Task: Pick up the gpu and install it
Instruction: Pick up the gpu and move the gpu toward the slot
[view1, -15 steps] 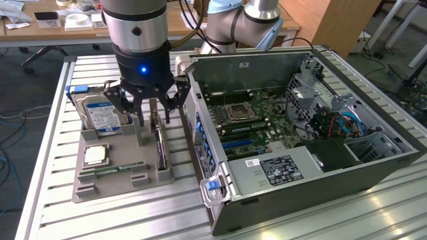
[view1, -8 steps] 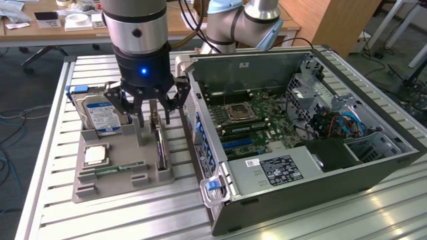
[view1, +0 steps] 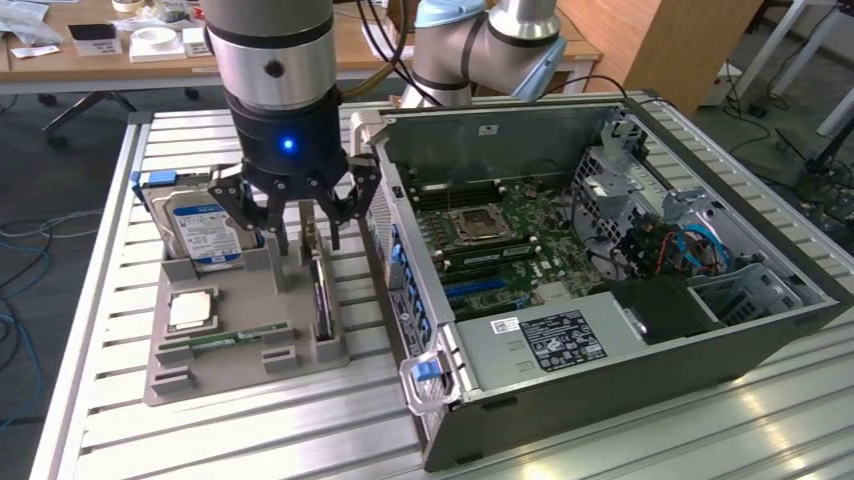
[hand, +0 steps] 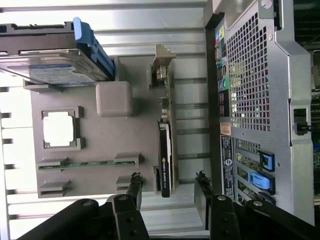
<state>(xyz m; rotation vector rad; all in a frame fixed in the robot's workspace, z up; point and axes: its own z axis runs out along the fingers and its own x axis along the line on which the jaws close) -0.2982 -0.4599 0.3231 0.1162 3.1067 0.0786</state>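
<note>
Closest to the wrist camera, the gripper (hand: 167, 180) shows me two black fingers (hand: 134, 186) spread wide, with nothing clamped between them. I see the gpu (hand: 164, 150) lined up with that gap. It is a thin dark card standing on its edge in a slot of the grey tray (hand: 115, 135), with pale metal at one end.

From the exterior view I read the gripper (view1: 304, 238) hanging over the tray (view1: 174, 385), above the gpu (view1: 320, 295), with one finger to each side of the card's line. Whether either finger touches the card I cannot tell.

On the same tray, toward the exterior view's left, I see a hard drive (view1: 200, 232) with a blue label propped upright. A square processor (view1: 194, 310) lies flat in its recess, and a green memory stick (view1: 230, 338) sits on edge.

Just beside the tray, on the exterior view's right, the computer case (view1: 601, 300) lies open on the slatted metal table (view1: 267, 440), its motherboard (view1: 501, 240) facing up.
</note>
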